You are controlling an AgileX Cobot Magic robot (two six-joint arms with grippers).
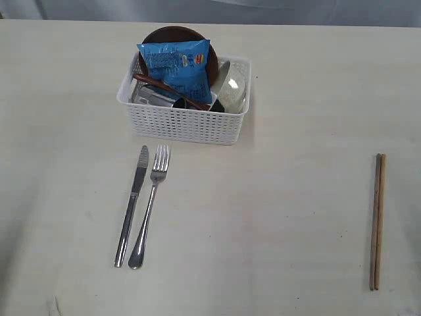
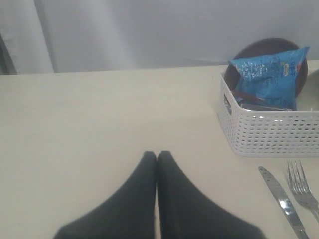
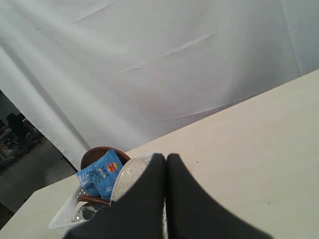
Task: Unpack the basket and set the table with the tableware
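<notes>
**Colleague:** Where is the work, relative to your jaws?

**Operator:** The white lattice basket sits on the cream table, at the far side and a little left of the middle in the exterior view. Its long axis runs left to right. Neither arm shows in that view. My left wrist camera sees the basket ahead of the left gripper and off to one side. The right gripper points past it and hides part of it. I judge the left arm to be nearer the basket as a whole, though the bowl stands at the basket's right end.

**Colleague:** And the jaws themselves?

**Operator:** On both grippers they are pressed together, tip to tip, holding nothing.

**Colleague:** Count the items for me.

**Operator:** Out on the table are one knife and one fork. They lie side by side just in front of the basket, with their handles toward the near edge. One pair of chopsticks, two sticks touching, lies well apart on the right and runs near to far. Inside the basket I count:
- one brown plate standing on edge at the back
- one blue snack packet leaning on the plate
- one red-brown spoon lying slantwise
- the one bowl
- a glint of steel, too hidden to name
</notes>
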